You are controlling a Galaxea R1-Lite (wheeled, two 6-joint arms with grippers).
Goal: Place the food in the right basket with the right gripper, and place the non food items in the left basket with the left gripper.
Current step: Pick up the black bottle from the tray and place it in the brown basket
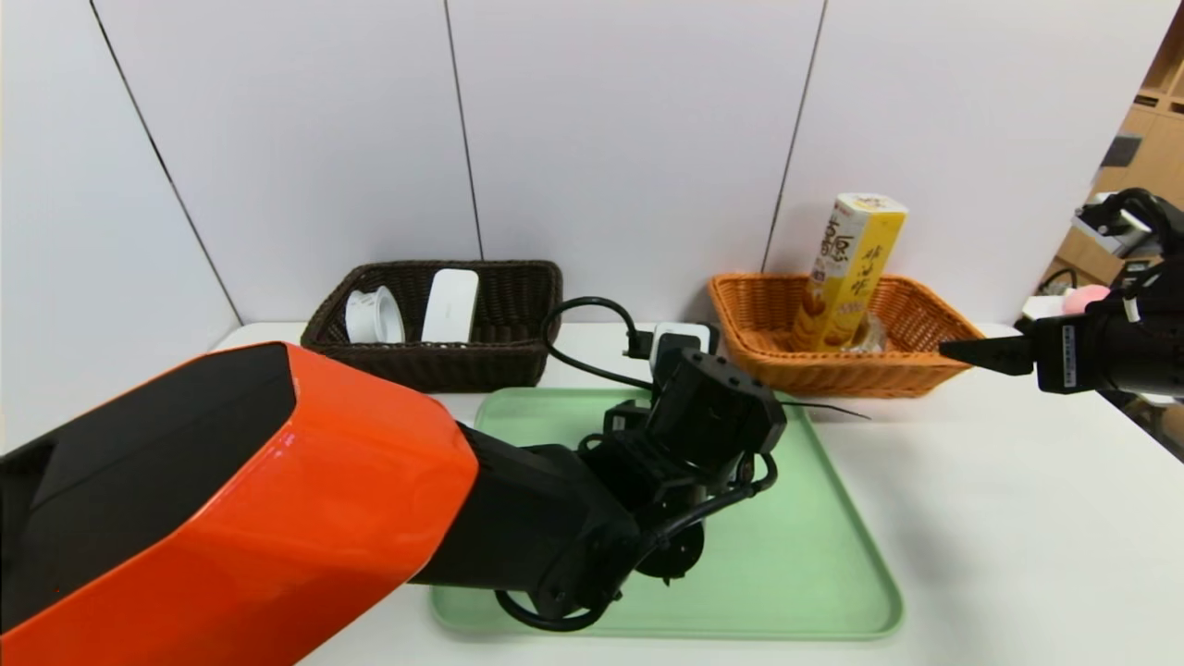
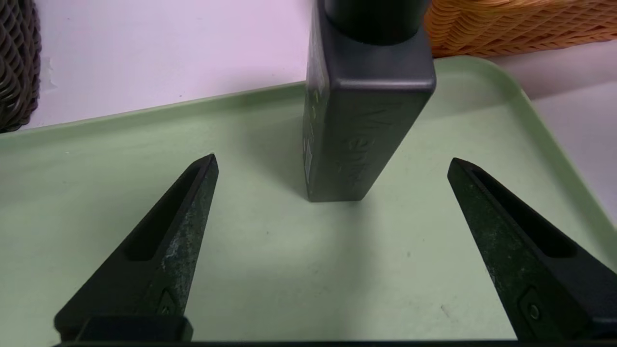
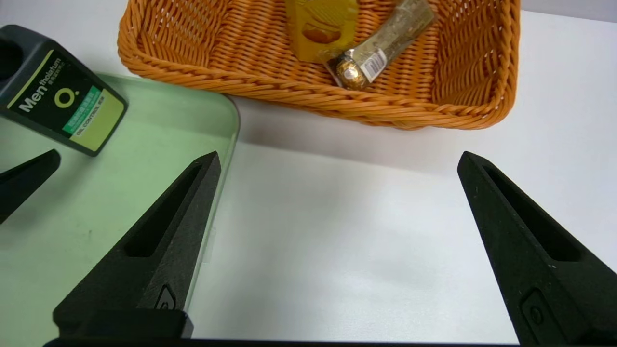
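1. Left basket, dark brown, holds the white ribbed container and the flat white case.
2. Left gripper sits low over the green tray, jaws wide apart, with the upright black pump bottle just ahead between the fingertips, untouched.
3. Right basket, orange-tan, holds the leaning yellow snack box and the chocolate pack.
4. Right gripper hangs over bare table near that basket, jaws apart and empty.

A: so the tray is mint green, the surface white?
B: yep. One woven basket dark brown, the other orange-tan, snack box yellow, bottle charcoal with a green-and-yellow label.
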